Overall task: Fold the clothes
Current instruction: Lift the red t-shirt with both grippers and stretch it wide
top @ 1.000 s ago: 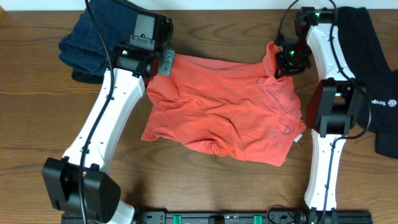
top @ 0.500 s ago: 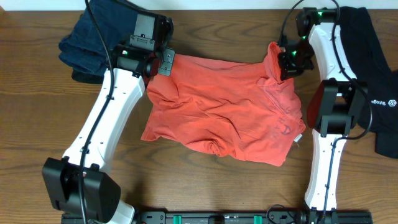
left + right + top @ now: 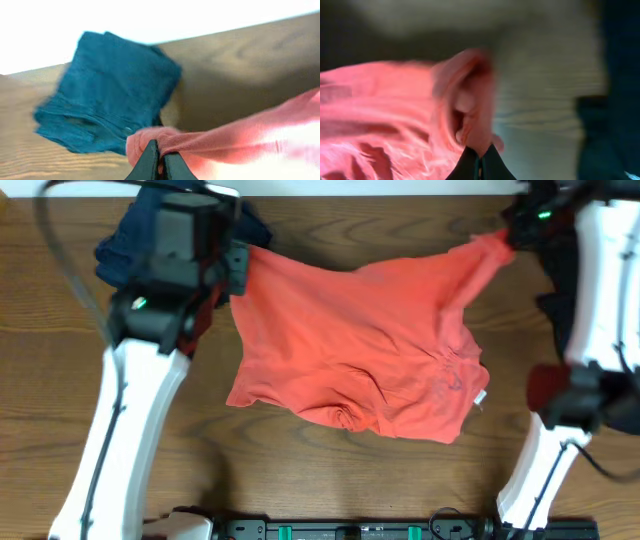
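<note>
The coral-red T-shirt [image 3: 370, 340] lies rumpled in the middle of the table, its far edge lifted and stretched between both arms. My left gripper [image 3: 238, 262] is shut on the shirt's far left corner [image 3: 150, 142]. My right gripper [image 3: 503, 238] is shut on the far right corner [image 3: 470, 115], pulled up and outward. A small white tag [image 3: 482, 398] shows at the shirt's right edge. The near hem still rests on the table. The lettering is hidden.
A dark navy denim garment [image 3: 130, 250] lies folded at the far left, right behind my left gripper; it also shows in the left wrist view [image 3: 110, 85]. The table's far edge [image 3: 380, 192] runs close behind both grippers. The right arm's base [image 3: 570, 395] stands at the table's near edge.
Both grippers have risen and moved apart toward the far edge, lifting and stretching the shirt's far edge. The crumpled right corner is now pulled out taut.
</note>
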Robot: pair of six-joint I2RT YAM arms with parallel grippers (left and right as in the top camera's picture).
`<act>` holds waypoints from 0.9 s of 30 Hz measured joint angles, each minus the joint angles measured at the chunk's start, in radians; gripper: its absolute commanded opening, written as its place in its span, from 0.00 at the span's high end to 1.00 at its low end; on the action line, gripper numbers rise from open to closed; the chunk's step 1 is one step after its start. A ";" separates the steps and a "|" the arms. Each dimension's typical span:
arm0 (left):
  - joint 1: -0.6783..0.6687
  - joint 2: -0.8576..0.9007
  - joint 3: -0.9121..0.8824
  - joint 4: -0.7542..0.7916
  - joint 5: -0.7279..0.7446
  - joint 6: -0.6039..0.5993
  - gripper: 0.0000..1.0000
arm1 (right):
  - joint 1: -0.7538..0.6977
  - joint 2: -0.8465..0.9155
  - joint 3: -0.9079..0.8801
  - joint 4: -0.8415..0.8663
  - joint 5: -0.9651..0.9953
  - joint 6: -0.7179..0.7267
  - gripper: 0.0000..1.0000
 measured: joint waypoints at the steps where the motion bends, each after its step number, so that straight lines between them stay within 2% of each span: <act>1: 0.006 -0.025 0.004 0.009 0.000 0.000 0.95 | -0.020 -0.040 0.005 0.002 0.000 0.003 0.99; 15: 0.018 -0.248 0.010 0.140 0.000 -0.002 0.94 | -0.340 -0.394 0.009 0.037 -0.111 0.038 0.99; 23: 0.018 -0.502 0.010 0.165 0.000 -0.029 0.94 | -0.614 -0.602 0.009 0.027 -0.267 0.039 0.99; 27: 0.018 -0.615 0.012 0.154 0.000 -0.054 0.94 | -0.705 -0.683 0.010 0.024 -0.324 0.039 0.99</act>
